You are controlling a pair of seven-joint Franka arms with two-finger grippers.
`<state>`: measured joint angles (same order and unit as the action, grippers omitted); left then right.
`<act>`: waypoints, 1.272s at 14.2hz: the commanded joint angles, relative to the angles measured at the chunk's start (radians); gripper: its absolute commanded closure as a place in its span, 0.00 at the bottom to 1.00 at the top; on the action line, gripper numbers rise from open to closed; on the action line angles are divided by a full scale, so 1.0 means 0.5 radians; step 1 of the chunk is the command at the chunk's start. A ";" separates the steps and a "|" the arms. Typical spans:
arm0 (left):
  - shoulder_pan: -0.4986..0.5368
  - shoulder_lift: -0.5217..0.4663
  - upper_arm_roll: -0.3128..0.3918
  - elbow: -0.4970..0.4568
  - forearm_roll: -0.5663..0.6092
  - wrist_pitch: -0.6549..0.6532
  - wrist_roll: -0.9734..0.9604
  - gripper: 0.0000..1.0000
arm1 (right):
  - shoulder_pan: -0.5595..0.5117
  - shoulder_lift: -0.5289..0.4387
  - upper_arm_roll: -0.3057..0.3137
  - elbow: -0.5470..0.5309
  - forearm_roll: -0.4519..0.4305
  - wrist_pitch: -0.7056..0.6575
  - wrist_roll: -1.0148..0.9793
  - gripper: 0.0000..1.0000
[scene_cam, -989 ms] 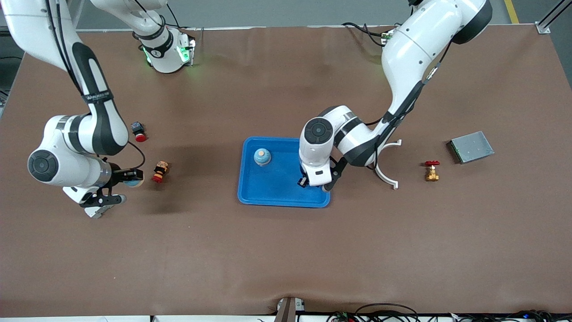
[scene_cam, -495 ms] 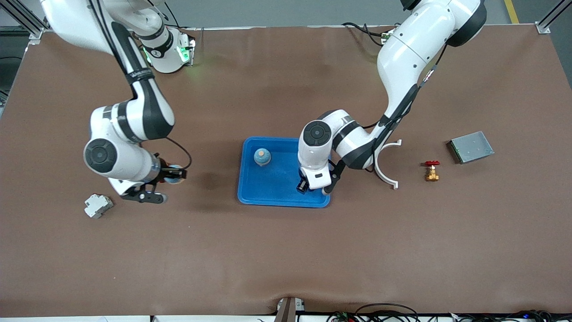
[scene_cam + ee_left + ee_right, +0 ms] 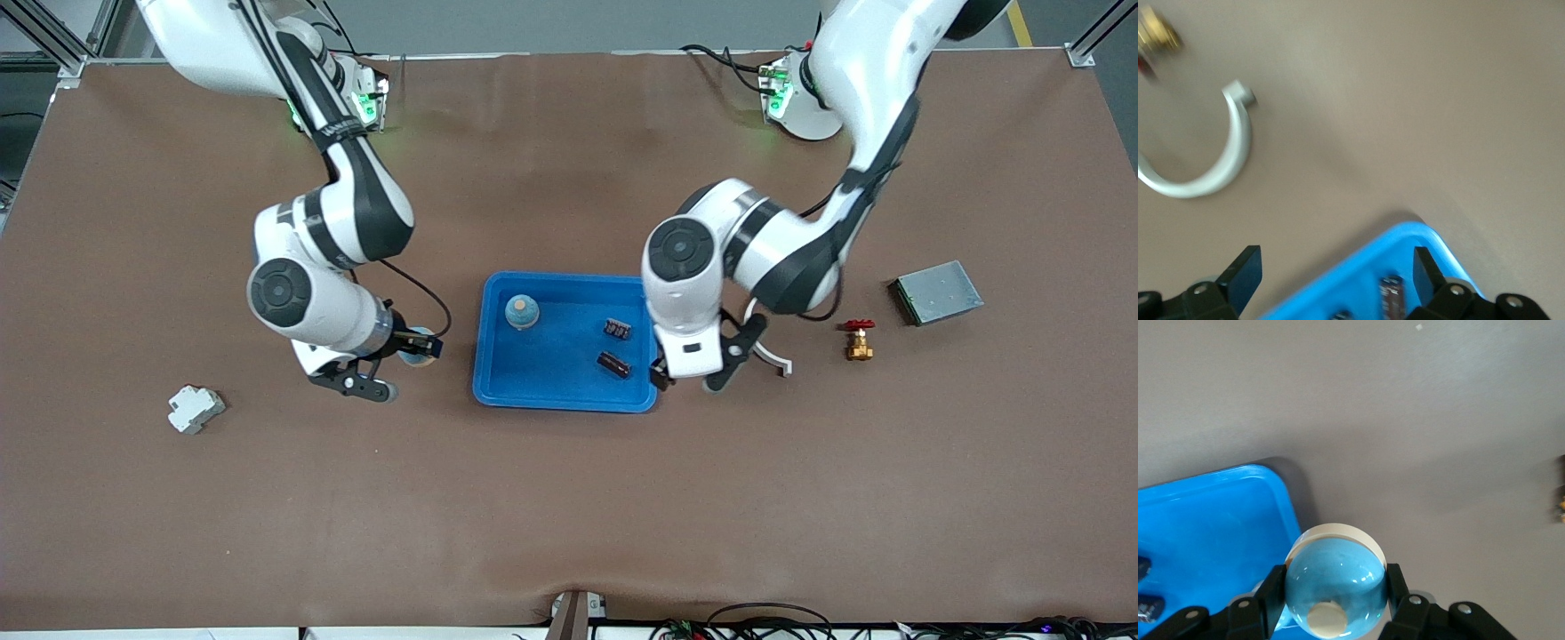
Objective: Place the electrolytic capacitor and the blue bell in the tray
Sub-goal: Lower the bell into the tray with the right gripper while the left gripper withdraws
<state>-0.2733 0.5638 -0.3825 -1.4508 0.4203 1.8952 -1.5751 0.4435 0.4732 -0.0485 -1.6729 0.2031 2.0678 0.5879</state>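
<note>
Presently: tray (image 3: 551,382) holds two dark capacitors (image 3: 614,364) at its 3 o'clock end and one blue bell (image 3: 522,311) at 11 o'clock. Second bell (image 3: 1335,587), clamped in right gripper (image 3: 1335,593), hangs just outside the rim at 9 o'clock, undelivered. Left gripper (image 3: 1331,273), spread and empty, over the rim at 3 o'clock.

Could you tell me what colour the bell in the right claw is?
Light blue bell, cream base; right wrist view.

A grey metal box (image 3: 938,292), red-handled brass valve (image 3: 859,340), white clamp ring (image 3: 1208,163) and white breaker (image 3: 195,409) lie scattered.
</note>
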 commanded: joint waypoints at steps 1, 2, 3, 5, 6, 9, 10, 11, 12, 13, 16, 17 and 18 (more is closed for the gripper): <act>0.101 -0.256 -0.008 -0.068 -0.125 -0.133 0.385 0.00 | 0.101 0.142 -0.020 0.143 0.039 0.067 0.180 0.91; 0.178 -0.332 -0.008 -0.068 -0.193 -0.185 0.541 0.00 | 0.131 0.185 -0.020 0.164 0.039 0.113 0.232 0.91; 0.251 -0.400 -0.008 -0.068 -0.266 -0.234 0.697 0.00 | 0.159 0.234 -0.020 0.192 0.042 0.141 0.287 0.91; 0.386 -0.526 -0.008 -0.068 -0.316 -0.347 0.980 0.00 | 0.217 0.320 -0.020 0.235 0.039 0.208 0.388 0.91; 0.448 -0.593 -0.005 -0.068 -0.316 -0.397 1.072 0.00 | 0.242 0.348 -0.020 0.247 0.039 0.248 0.416 0.91; 0.635 -0.737 -0.008 -0.068 -0.365 -0.422 1.293 0.00 | 0.282 0.422 -0.020 0.253 0.039 0.368 0.438 0.91; 0.727 -0.765 -0.008 -0.065 -0.405 -0.422 1.410 0.00 | 0.294 0.449 -0.020 0.253 0.039 0.411 0.441 0.91; 0.825 -0.778 -0.011 -0.062 -0.447 -0.422 1.602 0.00 | 0.297 0.474 -0.020 0.253 0.039 0.447 0.468 0.91; 0.880 -0.778 -0.008 -0.053 -0.475 -0.422 1.762 0.00 | 0.312 0.492 -0.020 0.253 0.039 0.475 0.478 0.91; 0.951 -0.778 0.004 -0.013 -0.512 -0.422 1.843 0.00 | 0.322 0.508 -0.020 0.253 0.036 0.485 0.478 0.91; 1.163 -0.790 -0.002 0.009 -0.583 -0.422 2.204 0.00 | 0.334 0.548 -0.016 0.262 0.036 0.515 0.478 0.91; 1.175 -0.799 0.007 0.027 -0.589 -0.422 2.315 0.00 | 0.340 0.563 -0.016 0.262 0.036 0.521 0.478 0.91; 1.221 -0.802 0.007 0.073 -0.610 -0.425 2.416 0.00 | 0.346 0.572 -0.016 0.266 0.036 0.525 0.478 0.91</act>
<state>0.3199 0.1853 -0.3748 -1.4370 0.1412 1.6883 -0.4502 0.6020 0.7333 -0.0484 -1.5739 0.2099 2.3296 0.8126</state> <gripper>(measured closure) 0.000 0.348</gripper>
